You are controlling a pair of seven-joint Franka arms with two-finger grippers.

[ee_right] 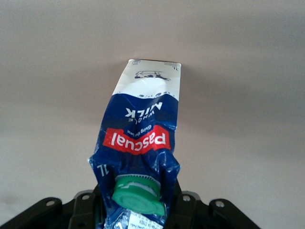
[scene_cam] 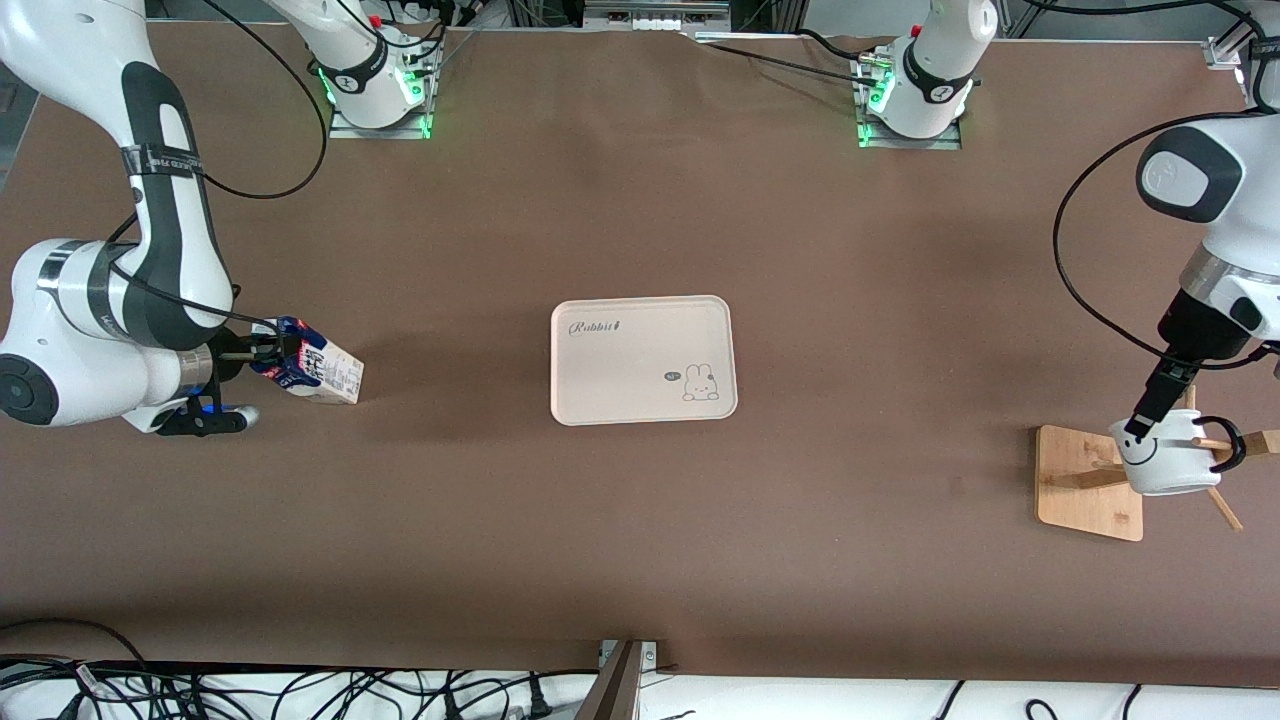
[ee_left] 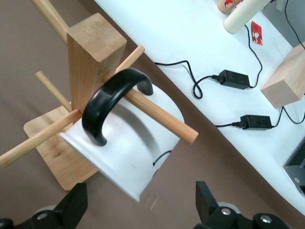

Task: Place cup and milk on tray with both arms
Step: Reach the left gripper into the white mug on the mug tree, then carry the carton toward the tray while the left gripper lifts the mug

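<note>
The milk (scene_cam: 318, 370), a dark blue and white carton with a green cap (ee_right: 139, 195), leans tilted on the table at the right arm's end. My right gripper (scene_cam: 262, 354) is shut on its crumpled top (ee_right: 136, 210). The white cup (scene_cam: 1165, 462) with a smiley face hangs by its black handle (ee_left: 110, 102) on a peg of the wooden rack at the left arm's end. My left gripper (scene_cam: 1142, 422) is open at the cup's rim (ee_left: 138, 193), with one finger (ee_left: 72, 206) on each side and not touching it. The cream tray (scene_cam: 643, 358) lies empty mid-table.
The wooden rack (ee_left: 91, 52) stands on a flat base (scene_cam: 1088, 482) with several pegs sticking out. Off the table's edge, a white surface (ee_left: 205, 43) holds power adapters, cables and a wooden block. Cables lie along the table's front edge (scene_cam: 300, 690).
</note>
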